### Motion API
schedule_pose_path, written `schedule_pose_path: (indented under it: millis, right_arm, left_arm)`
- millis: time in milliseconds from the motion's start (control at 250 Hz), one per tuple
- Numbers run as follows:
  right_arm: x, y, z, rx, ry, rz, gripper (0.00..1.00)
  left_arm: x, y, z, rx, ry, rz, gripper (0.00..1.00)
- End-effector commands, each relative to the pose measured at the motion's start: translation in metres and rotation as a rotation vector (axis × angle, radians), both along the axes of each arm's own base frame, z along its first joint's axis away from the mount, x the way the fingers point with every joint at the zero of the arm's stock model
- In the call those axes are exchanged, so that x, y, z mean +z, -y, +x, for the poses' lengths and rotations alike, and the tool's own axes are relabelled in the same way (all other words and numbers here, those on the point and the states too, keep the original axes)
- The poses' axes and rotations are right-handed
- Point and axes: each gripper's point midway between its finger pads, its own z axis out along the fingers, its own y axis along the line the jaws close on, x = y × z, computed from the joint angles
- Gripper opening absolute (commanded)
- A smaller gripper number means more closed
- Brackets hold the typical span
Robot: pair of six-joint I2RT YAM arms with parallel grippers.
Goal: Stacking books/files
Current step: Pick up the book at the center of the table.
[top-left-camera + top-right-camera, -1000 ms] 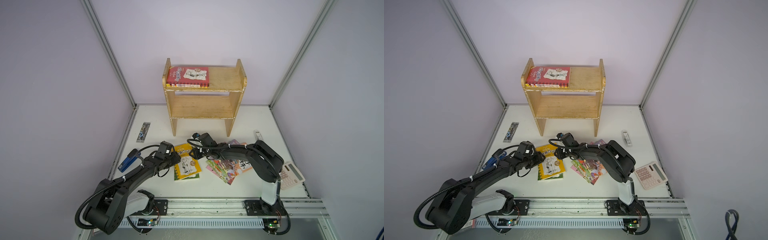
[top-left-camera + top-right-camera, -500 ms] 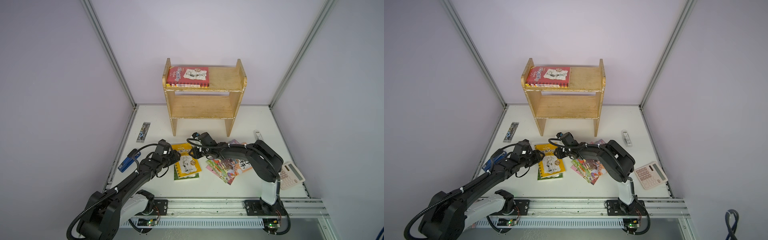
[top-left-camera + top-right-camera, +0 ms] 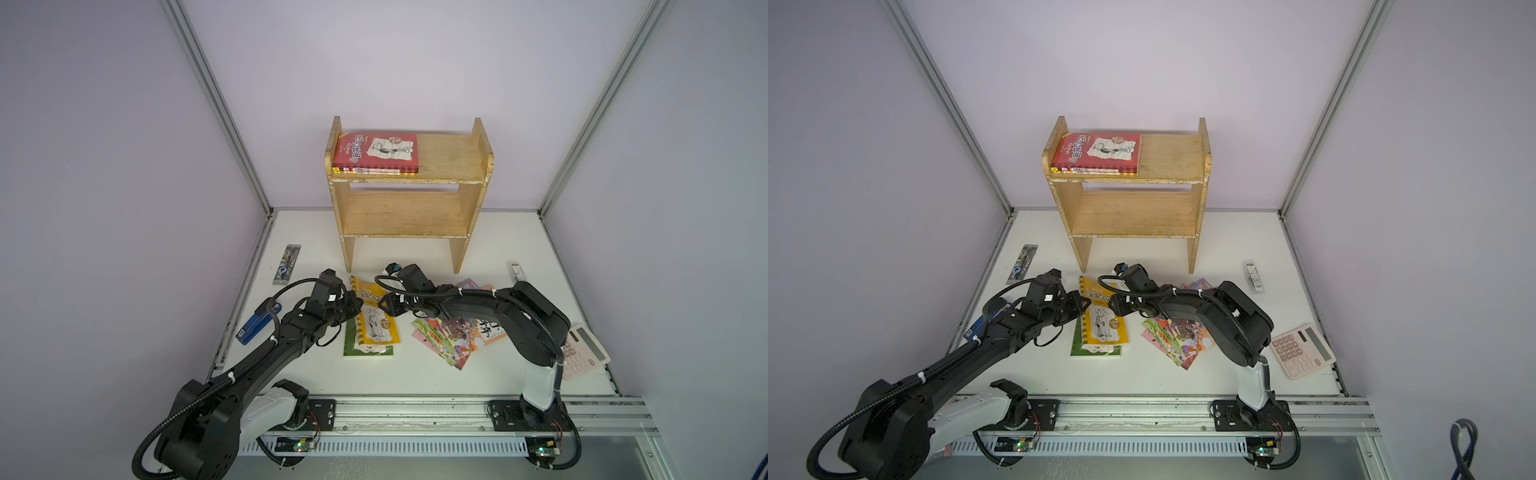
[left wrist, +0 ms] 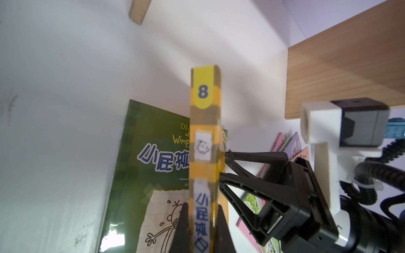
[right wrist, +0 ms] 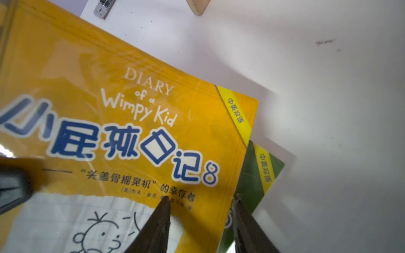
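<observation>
Clamped shut since last frame: left gripper on yellow book spine, atop green book, bench's front middle. Right gripper open astride opposite edge. Lift level, pinch firmly, onto red book, shelf top.

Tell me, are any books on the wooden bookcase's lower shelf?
No, the lower shelf of the light wooden bookcase is bare; the red paperback book lies on the top shelf.

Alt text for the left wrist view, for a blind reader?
The left gripper pinches a yellow book by its spine, over a green book lying on the white table. The right gripper, jaws open, sits at the yellow book's far edge.
</observation>
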Motion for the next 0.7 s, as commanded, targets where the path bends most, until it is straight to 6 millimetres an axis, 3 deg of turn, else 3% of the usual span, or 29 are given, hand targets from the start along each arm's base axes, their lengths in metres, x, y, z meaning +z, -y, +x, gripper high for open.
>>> schedule_pose_path:
  millis: [0, 312, 540, 696]
  right_arm:
    - [0.014, -0.004, -0.009, 0.057, 0.041, 0.015, 0.52]
    - [0.078, 0.025, 0.01, 0.046, 0.368, -0.068, 0.58]
    - [0.135, 0.04, 0.011, 0.076, 0.574, -0.081, 0.61]
    - [0.166, 0.048, 0.008, 0.083, 0.651, -0.084, 0.63]
  left_arm:
    - [0.04, 0.026, 0.005, -0.114, 0.131, -0.108, 0.0]
    - [0.086, 0.012, 0.007, -0.029, 0.242, -0.127, 0.0]
    - [0.131, -0.016, 0.003, 0.149, 0.346, -0.129, 0.0]
    - [0.15, -0.04, -0.003, 0.301, 0.387, -0.097, 0.0]
